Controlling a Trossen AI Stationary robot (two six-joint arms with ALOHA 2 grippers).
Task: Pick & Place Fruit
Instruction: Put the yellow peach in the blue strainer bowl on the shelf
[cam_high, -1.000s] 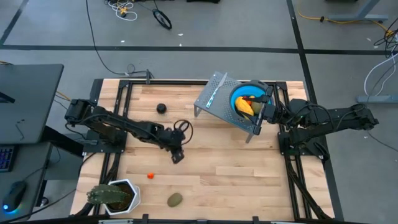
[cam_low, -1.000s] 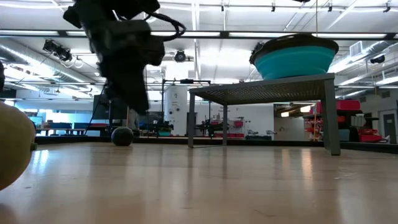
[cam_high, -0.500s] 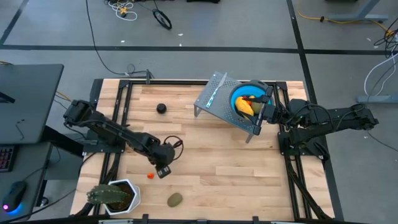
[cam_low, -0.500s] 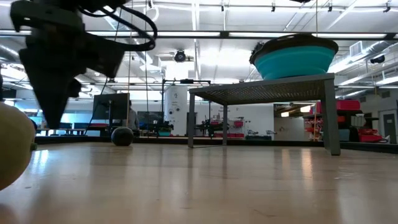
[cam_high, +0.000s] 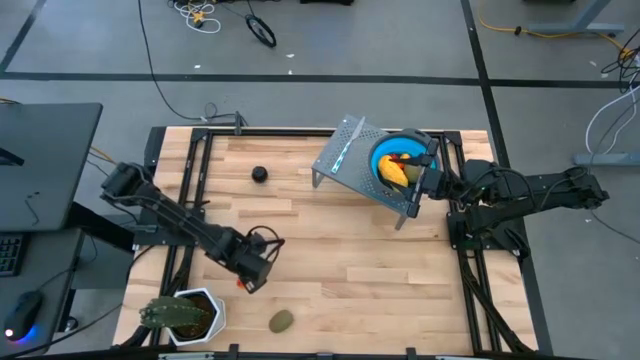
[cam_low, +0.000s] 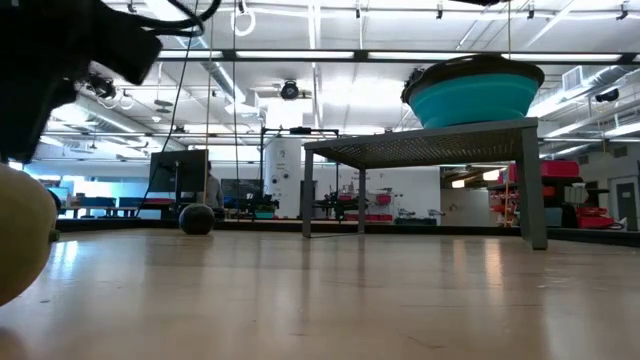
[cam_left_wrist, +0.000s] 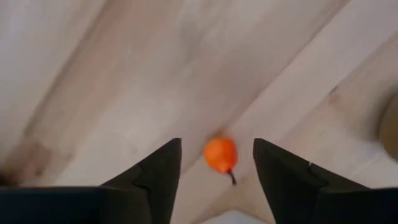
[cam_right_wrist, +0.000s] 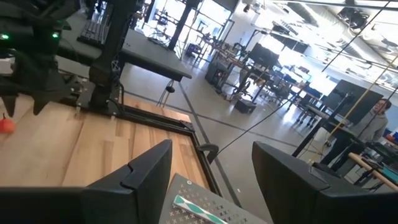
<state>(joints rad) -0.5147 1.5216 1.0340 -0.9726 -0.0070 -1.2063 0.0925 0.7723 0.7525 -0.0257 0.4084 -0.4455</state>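
Note:
My left gripper (cam_high: 246, 283) hangs open near the table's near-left corner, pointing down. In the left wrist view its two fingers (cam_left_wrist: 216, 144) stand on either side of a tiny orange-red fruit (cam_left_wrist: 220, 154) that lies on the wood, untouched. A dark round fruit (cam_high: 259, 173) sits near the far edge. One olive-brown oval (cam_high: 281, 321) lies at the near edge. A yellow fruit (cam_high: 393, 170) lies in the teal bowl (cam_high: 378, 152). My right gripper (cam_high: 424, 176) waits open above that bowl.
The teal bowl (cam_low: 470, 95) stands on a grey perforated stand (cam_high: 350, 163) at the far right; a thin pale-blue stick (cam_right_wrist: 194, 206) lies on the stand. A spiky green plant in a white pot (cam_high: 186, 313) fills the near-left corner, close to my left gripper.
My left gripper has swung from the middle of the table toward the near-left corner and come over the orange-red fruit, leaving the low view at its left side. Nothing else has moved.

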